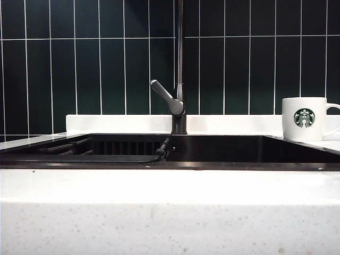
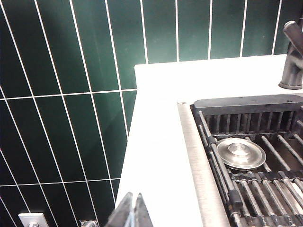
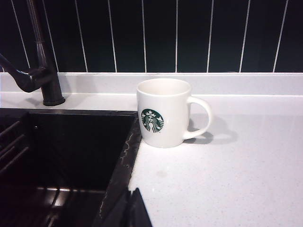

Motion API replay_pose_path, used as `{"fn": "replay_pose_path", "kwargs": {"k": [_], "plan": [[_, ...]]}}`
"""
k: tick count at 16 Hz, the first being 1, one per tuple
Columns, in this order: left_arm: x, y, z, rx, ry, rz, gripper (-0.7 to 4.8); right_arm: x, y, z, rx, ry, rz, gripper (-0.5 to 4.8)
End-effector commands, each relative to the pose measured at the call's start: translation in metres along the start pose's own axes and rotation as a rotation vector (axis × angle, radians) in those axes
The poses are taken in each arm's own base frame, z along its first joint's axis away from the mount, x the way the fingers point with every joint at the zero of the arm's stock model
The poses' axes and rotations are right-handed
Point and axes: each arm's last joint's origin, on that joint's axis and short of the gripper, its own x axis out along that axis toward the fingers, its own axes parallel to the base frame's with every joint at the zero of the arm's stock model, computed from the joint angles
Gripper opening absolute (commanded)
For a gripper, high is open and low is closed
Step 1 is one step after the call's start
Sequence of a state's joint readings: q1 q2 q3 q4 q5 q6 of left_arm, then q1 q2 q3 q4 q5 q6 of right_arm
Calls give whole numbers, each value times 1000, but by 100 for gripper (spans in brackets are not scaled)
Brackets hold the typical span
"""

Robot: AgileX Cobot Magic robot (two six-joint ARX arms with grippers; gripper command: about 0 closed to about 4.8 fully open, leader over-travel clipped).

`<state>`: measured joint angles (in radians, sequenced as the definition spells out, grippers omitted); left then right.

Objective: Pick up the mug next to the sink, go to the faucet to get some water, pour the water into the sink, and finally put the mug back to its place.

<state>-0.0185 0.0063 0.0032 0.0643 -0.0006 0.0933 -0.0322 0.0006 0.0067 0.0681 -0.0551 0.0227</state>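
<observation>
Dark green vertical tile wall (image 1: 95, 64) w/ white grout fills the bkgd; white speckled countertop (image 1: 170, 212) runs across the lower half of the exterior view. Black sink (image 1: 223, 150) sits center, sunk into the counter, dark rim along its front edge. Faucet (image 1: 179, 79) stands upright at center behind the sink, pipe going straight up out of frame, grey lever angled up to the left. Dark rack (image 2: 265, 179) lies inside the sink on the exterior view's left side; a round metal drain cover (image 2: 240, 152) shows on top of its bars in left wrist view.

Mug (image 1: 305, 118) stands upright on the counter at far right of the exterior view, just beside the sink's right edge, logo facing cam, handle pointing right. In right wrist view it appears empty, touching nothing but the counter.

Neither arm visible in exterior view. Left gripper (image 2: 134, 213) shows only as tips at the frame's lower edge, over the counter strip beside the sink; tips pressed together, holding nothing. Right gripper (image 3: 131, 210) likewise closed, empty, over the sink/counter edge, well apart from the mug.
</observation>
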Motion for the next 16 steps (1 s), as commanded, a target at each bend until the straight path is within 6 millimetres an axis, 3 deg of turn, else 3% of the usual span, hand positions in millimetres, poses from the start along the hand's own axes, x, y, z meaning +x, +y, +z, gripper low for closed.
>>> {"fn": "replay_pose_path", "kwargs": {"k": [1, 14, 16], "plan": [[0, 0, 2, -3, -15, -4, -3, 0, 0, -1, 4, -8, 1, -1], [0, 1, 8, -1, -71, 5, -3, 0, 0, 0, 5, -10, -17, -1], [-2, 1, 15, -67, -105, 1, -4, -1, -1, 6, 106, -35, -44, -2]]}}
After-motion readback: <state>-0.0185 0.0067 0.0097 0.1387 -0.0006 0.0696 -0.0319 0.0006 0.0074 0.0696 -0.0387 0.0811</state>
